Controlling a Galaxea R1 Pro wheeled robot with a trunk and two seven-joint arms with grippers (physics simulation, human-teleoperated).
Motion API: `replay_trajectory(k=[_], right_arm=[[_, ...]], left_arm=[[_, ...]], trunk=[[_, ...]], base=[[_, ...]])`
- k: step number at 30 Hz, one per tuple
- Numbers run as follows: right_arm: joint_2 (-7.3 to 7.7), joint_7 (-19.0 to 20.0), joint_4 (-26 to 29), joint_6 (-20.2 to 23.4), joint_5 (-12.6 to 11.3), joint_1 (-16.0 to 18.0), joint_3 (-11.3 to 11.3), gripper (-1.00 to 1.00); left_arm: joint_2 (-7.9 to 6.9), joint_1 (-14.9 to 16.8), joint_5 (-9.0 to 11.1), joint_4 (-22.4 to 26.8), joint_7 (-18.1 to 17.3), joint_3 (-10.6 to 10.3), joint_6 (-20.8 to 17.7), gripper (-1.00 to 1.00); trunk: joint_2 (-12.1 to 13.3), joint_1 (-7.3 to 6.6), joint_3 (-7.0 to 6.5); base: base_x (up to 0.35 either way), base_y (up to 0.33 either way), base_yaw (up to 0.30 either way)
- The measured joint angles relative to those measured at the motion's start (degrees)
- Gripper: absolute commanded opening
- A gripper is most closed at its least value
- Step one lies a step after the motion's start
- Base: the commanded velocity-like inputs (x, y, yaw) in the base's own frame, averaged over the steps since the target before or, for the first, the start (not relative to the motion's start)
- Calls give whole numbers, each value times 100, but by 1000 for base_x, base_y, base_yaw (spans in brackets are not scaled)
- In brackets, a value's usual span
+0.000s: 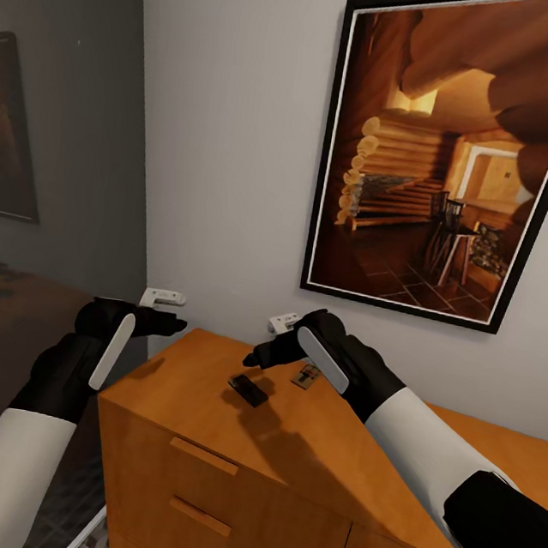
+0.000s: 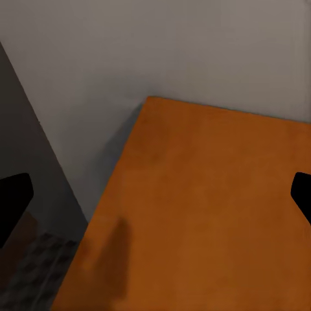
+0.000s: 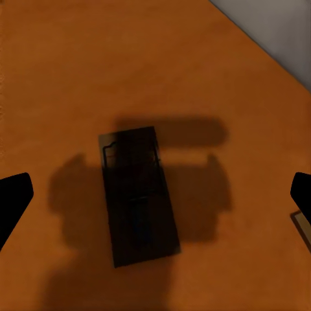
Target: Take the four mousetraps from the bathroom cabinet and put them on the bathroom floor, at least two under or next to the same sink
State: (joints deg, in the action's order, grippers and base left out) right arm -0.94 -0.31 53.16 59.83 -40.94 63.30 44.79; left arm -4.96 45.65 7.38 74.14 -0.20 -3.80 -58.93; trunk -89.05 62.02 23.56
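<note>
The orange-brown cabinet (image 1: 203, 420) stands against the wall. On its flat top lies one mousetrap (image 1: 248, 389), dark in my gripper's shadow. Another mousetrap (image 1: 306, 375) lies just behind it, partly hidden by my right arm. My right gripper (image 1: 254, 359) hovers open a little above the nearer trap. In the right wrist view that mousetrap (image 3: 138, 197) lies between the spread fingertips (image 3: 13, 201), and a corner of the other trap (image 3: 302, 227) shows at the edge. My left gripper (image 1: 176, 324) is open over the cabinet's left back corner (image 2: 194, 194), holding nothing.
A large framed picture (image 1: 446, 150) hangs on the white wall behind the cabinet. A dark grey wall (image 1: 57, 150) lies to the left. Patterned floor tiles (image 2: 39, 272) show beside the cabinet's left side. Two tab handles (image 1: 204, 455) sit on the cabinet front.
</note>
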Motion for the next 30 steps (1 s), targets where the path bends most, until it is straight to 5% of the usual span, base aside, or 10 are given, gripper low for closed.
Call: replay_trajectory(k=[30], right_arm=[[-7, -2, -19, 0, 1, 0, -12, 100]], left_arm=[[0, 0, 20, -9, 2, 0, 9, 100]], trunk=[[0, 0, 0]], base=[[0, 0, 0]])
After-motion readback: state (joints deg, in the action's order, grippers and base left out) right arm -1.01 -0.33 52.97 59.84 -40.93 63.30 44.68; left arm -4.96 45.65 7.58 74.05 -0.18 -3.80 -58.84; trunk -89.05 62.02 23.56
